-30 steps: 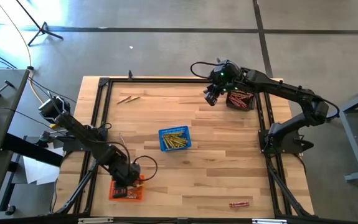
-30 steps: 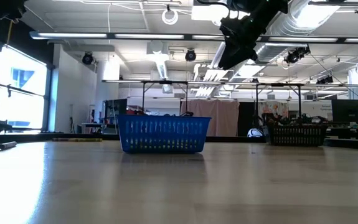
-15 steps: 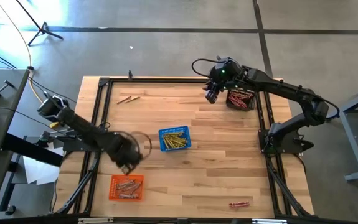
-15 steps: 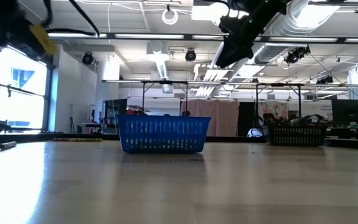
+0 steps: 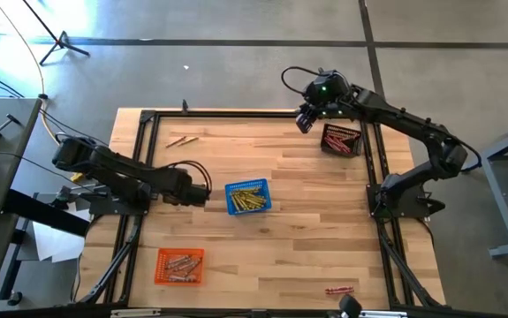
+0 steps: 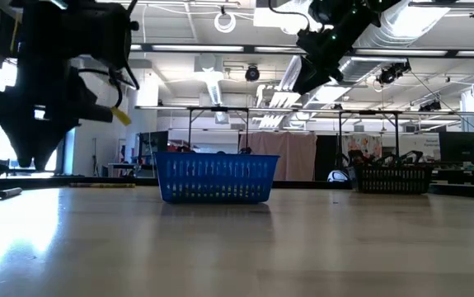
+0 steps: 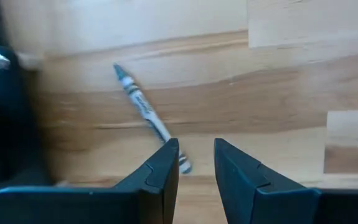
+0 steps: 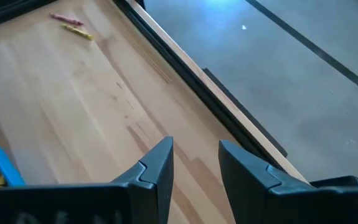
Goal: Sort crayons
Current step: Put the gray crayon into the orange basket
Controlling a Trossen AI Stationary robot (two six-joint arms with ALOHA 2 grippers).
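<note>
Wood tabletop, three baskets, stray crayons left to sort

Wooden table [image 5: 307,230] carrying one basket per colour, apparently so that each crayon goes in with its like. Blue basket [image 5: 248,198] at table centre, holding yellow crayons [image 5: 252,200]. Orange basket [image 5: 179,265] toward near-left corner, holding tan-pink sticks. Dark basket [image 5: 340,140] against right edge near far-right corner, holding red ones. Contents too many to count.

Loose crayons: two [image 5: 181,140] side by side near far-left corner; what looks like two red ones [image 5: 339,289] at near edge toward right corner; one pale-wrapped crayon [image 7: 147,118] lying flat on bare wood just ahead of left gripper [image 7: 195,148].

Left gripper released, nothing between fingers, hanging between left edge and blue basket; likely lining up on that pale crayon. Right gripper [image 8: 194,149] likewise parted and empty, hovering over far edge just beside dark basket, probably free for the far-left pair
</note>
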